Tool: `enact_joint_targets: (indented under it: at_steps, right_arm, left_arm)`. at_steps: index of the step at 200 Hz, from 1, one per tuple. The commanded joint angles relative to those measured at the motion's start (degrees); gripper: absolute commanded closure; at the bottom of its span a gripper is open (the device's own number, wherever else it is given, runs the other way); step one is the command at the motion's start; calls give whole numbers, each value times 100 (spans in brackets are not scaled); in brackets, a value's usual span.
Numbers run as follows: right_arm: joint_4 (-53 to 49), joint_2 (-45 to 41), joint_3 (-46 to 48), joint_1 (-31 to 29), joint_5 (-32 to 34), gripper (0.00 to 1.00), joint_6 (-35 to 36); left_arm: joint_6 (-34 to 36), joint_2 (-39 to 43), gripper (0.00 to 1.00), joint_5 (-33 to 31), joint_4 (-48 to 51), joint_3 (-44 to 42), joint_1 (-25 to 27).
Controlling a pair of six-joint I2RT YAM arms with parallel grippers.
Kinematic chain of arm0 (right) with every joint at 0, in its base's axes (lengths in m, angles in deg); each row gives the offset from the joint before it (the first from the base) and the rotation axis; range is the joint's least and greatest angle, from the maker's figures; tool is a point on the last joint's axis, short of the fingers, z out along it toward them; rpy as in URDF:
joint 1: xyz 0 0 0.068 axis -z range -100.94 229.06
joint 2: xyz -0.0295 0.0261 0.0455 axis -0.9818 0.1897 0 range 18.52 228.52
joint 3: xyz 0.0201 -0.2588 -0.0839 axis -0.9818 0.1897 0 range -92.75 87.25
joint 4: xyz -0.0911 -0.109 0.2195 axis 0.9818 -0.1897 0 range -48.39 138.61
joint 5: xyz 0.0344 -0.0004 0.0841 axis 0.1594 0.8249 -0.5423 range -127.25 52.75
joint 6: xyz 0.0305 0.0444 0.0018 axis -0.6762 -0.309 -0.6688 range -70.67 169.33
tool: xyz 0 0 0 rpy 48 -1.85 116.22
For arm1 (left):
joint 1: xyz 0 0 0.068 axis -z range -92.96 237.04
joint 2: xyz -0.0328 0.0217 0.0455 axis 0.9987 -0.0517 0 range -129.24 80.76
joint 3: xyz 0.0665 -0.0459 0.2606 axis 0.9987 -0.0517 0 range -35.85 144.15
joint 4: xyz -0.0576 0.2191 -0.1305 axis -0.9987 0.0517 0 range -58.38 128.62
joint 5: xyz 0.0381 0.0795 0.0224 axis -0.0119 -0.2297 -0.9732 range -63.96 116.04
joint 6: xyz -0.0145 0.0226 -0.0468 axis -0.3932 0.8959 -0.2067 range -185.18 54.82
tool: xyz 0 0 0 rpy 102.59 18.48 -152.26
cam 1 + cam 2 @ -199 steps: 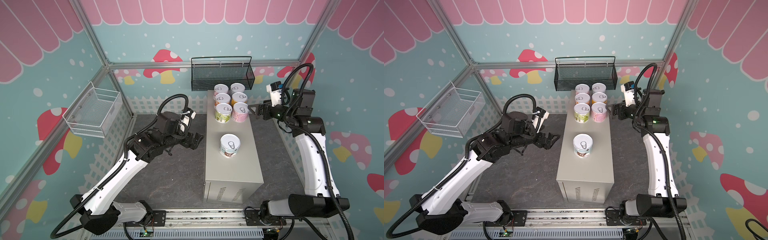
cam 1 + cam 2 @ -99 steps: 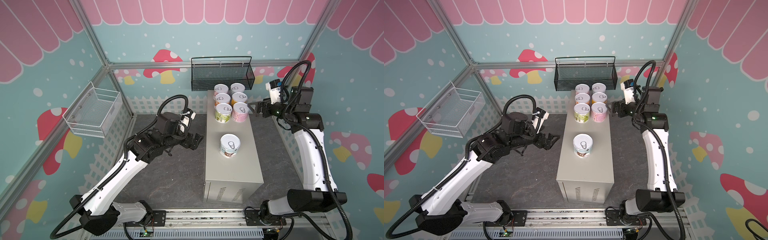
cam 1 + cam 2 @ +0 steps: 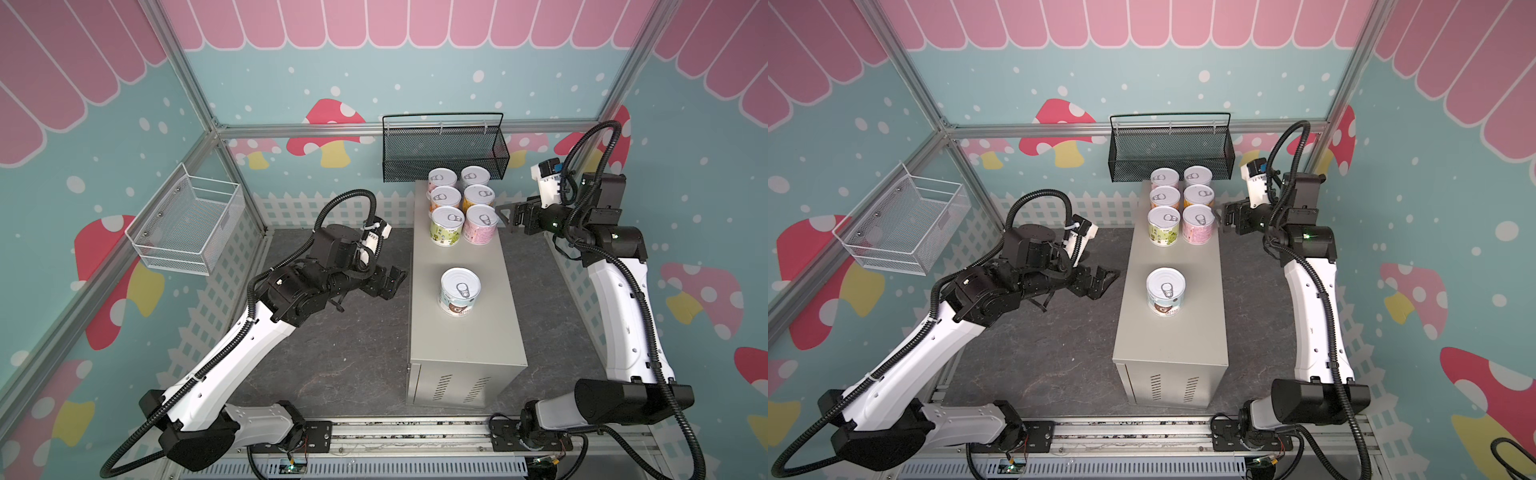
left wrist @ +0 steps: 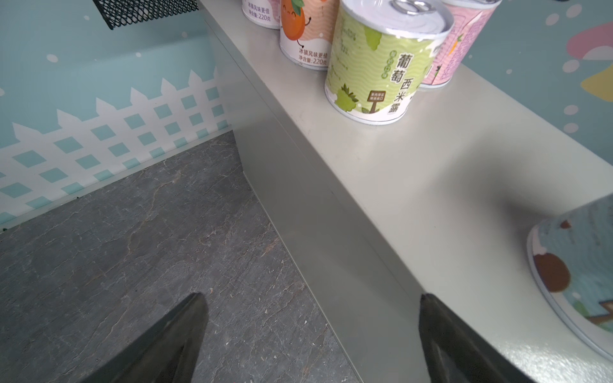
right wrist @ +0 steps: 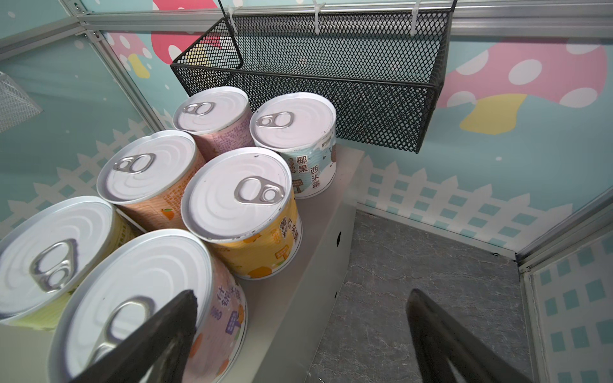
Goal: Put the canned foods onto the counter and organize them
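Several canned foods stand in a tight block, two wide and three deep, at the far end of the counter (image 3: 469, 345); the nearest two are a green can (image 3: 446, 226) and a pink can (image 3: 481, 224). A white-blue can (image 3: 459, 291) stands alone mid-counter. My right gripper (image 3: 505, 216) hangs open just right of the pink can (image 5: 139, 298), one finger beside its lid, holding nothing. My left gripper (image 3: 395, 282) is open and empty, low beside the counter's left side, level with the lone can (image 4: 577, 265). In the left wrist view my left gripper (image 4: 311, 298) straddles the counter's edge (image 4: 431, 182).
A black mesh basket (image 3: 444, 149) hangs on the back wall just above the far cans. A white wire basket (image 3: 187, 224) is fixed to the left wall. Dark stone floor (image 3: 353, 353) lies on both sides of the counter.
My right gripper has hardly moved beside the pink can, still open. The left arm has hardly moved.
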Motion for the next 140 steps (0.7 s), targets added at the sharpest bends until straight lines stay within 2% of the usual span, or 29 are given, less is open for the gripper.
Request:
enact_joint_targets:
  at_steps: [1,140]
  right_arm:
    - [-324,-42,43,-33,203,1,225]
    - [-326,-117,130,-30,264,1,255]
  left_arm:
    - [71,48,1,26,-99,35,27]
    - [62,40,1,64,-98,34,29]
